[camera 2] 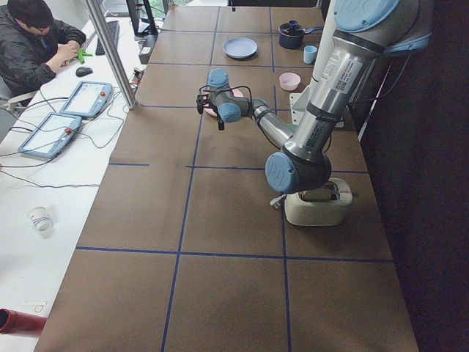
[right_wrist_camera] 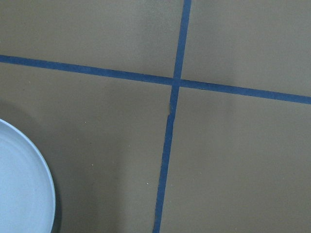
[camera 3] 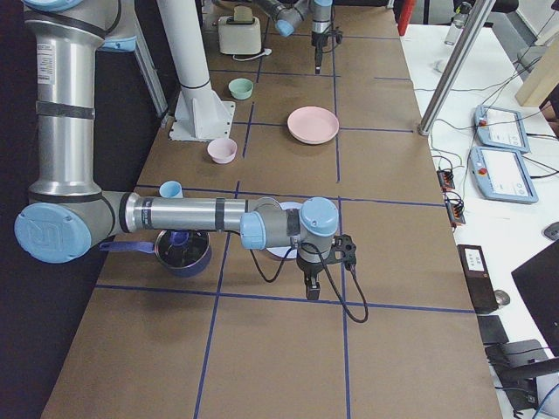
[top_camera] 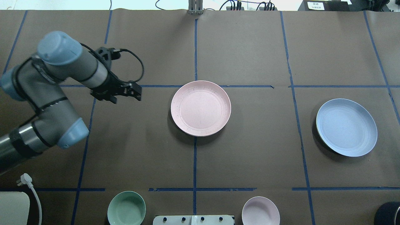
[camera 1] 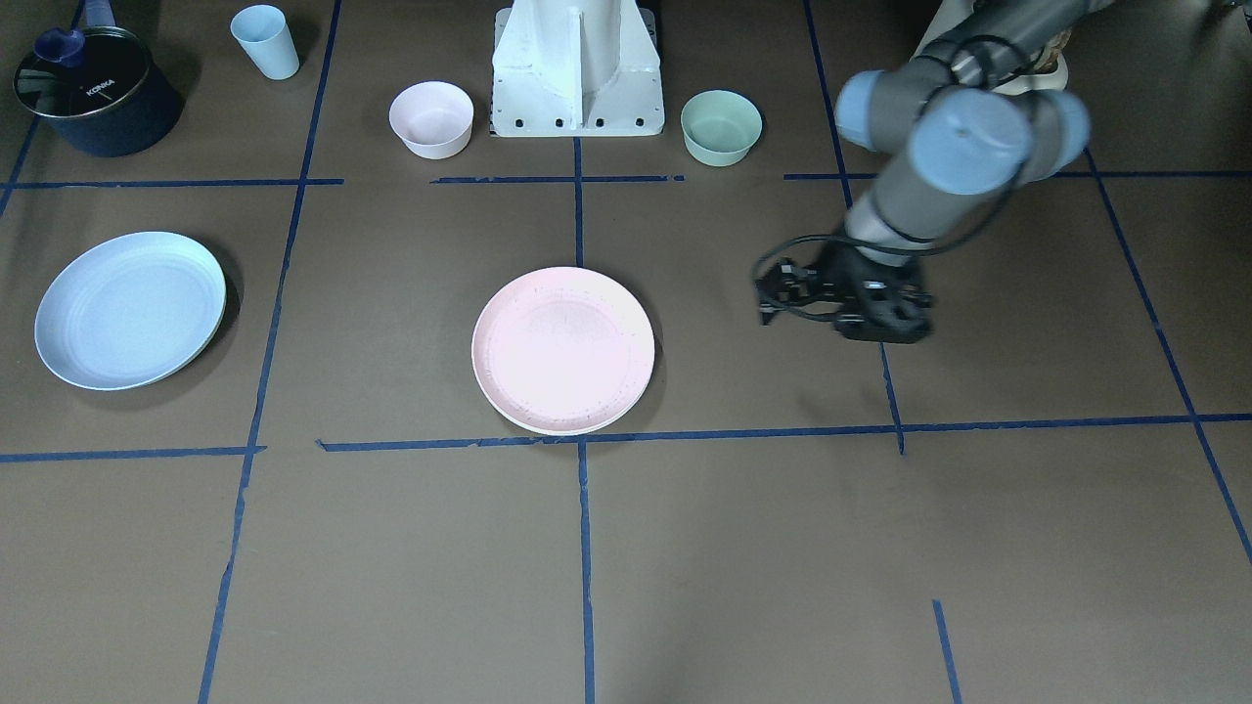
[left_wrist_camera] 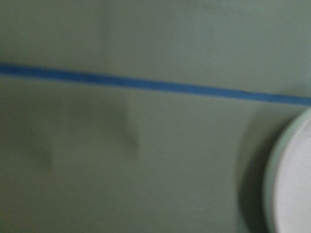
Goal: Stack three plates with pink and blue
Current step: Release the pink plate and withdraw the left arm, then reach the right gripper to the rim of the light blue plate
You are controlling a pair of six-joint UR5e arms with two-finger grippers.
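A pink plate [camera 1: 562, 350] lies at the table's middle [top_camera: 200, 108]; a pale rim shows under its near edge, and I cannot tell whether it is a second plate. A blue plate [camera 1: 130, 309] lies alone on my right side [top_camera: 346, 127]. My left gripper [top_camera: 137, 93] hovers left of the pink plate, apart from it, open and empty [camera 1: 768, 295]; its wrist view shows the plate's edge [left_wrist_camera: 291, 194]. My right gripper [camera 3: 312, 292] shows only in the exterior right view, beside the blue plate [right_wrist_camera: 19, 189]; it is open.
A pink bowl [camera 1: 431, 117] and a green bowl [camera 1: 721, 125] flank the robot base [camera 1: 577, 73]. A blue cup [camera 1: 265, 41] and a dark pot [camera 1: 98, 93] stand at my far right. A toaster [camera 2: 319, 207] sits behind the left arm.
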